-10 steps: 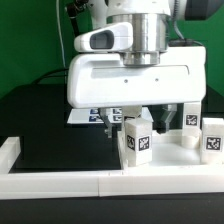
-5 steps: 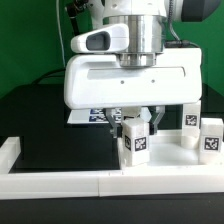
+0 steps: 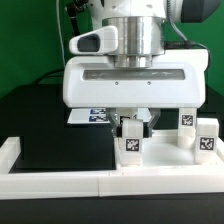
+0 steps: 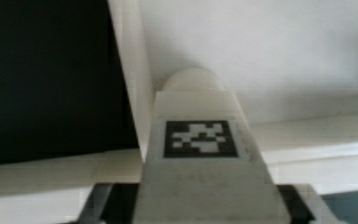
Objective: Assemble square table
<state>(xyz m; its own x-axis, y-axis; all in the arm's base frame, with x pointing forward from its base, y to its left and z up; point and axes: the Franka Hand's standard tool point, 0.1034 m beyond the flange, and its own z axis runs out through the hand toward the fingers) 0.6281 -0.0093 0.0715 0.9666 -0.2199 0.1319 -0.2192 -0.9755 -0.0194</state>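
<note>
In the lower middle of the frame a white leg stands upright between the fingers, which are closed on its top.

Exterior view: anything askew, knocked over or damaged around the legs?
Nothing stands out. The leg under the gripper stands upright by the border rail, and the two legs on the exterior view's right are upright too. No damage visible.

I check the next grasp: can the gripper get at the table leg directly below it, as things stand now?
Probably yes. The gripper is right over the table leg, fingers on either side of its top, and nothing lies between; the other legs stand apart.
</note>
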